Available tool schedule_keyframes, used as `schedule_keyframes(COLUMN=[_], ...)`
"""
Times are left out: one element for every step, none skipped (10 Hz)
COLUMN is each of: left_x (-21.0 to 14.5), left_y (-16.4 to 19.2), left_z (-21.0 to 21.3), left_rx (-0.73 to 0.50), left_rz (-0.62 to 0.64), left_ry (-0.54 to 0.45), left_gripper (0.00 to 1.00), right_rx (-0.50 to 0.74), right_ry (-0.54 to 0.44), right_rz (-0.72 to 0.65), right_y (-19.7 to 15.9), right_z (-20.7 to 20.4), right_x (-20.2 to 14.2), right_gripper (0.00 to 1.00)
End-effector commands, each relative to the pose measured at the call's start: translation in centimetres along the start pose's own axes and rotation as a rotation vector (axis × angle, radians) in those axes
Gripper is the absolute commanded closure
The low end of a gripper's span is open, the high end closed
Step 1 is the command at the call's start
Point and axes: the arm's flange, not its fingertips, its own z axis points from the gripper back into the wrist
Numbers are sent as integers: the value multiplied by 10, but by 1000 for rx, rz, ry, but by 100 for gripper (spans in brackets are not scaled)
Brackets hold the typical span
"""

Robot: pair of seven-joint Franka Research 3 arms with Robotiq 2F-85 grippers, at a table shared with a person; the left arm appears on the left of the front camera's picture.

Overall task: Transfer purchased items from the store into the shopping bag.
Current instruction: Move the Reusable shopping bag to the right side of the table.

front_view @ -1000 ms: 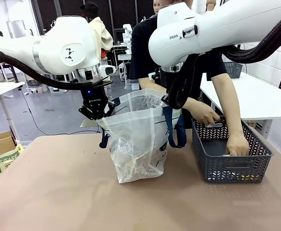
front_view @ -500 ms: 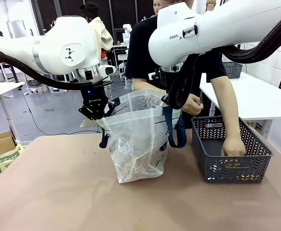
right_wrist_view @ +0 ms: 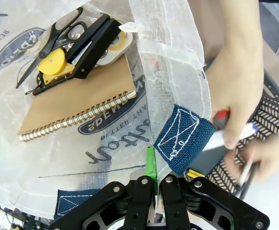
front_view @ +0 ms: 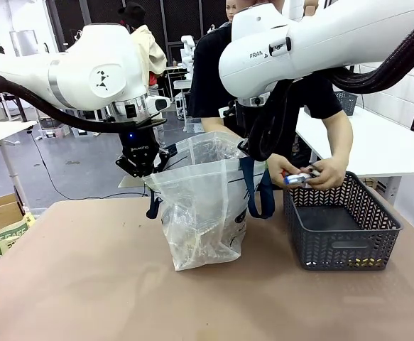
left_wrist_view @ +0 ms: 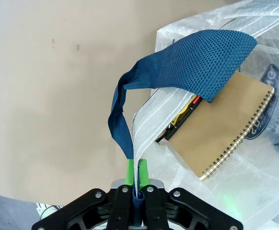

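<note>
**Kid:** What do you see from the front?

**Robot:** The shopping bag stands in the middle of the table. My left gripper is shut tight on its left edge, and my right arm comes down at its right edge. Together they hold the top wide. The grey basket sits just beside the bag, on its right. The person's hands are up above the basket, and they hold a small thing with some blue and red on it. I cannot tell what it is.

**Kid:** And from your left wrist?

**Robot:** My left gripper pinches the white bag edge and the end of the blue strap between its green pads. The strap loops up over the bag. Under it, inside the bag, lies a brown notebook with a wire spine.

**Kid:** And the right wrist?

**Robot:** My right gripper is squeezed shut on the other edge of the bag, right under a blue sewn patch. Down in the bag I see the notebook again, with scissors and a yellow round thing on top of it. One hand is close to the bag's edge, over the basket.
</note>
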Motion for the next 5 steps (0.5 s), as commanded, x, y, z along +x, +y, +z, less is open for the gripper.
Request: schedule_keyframes(left_x=[0,0,0,0,0], left_y=[1,1,1,1,1], left_z=[0,0,0,0,0], left_rx=[2,2,2,2,2], left_rz=[2,2,2,2,2], left_ry=[1,1,1,1,1], left_gripper=[100,100,100,100,100], right_rx=[0,0,0,0,0], right_ry=[4,4,4,4,4], right_rz=[-5,-5,-5,-5,-5], right_y=[0,0,0,0,0], right_z=[-1,-1,-1,-1,-1], right_x=[-1,-1,-1,-1,-1], right_gripper=[100,100,100,100,100])
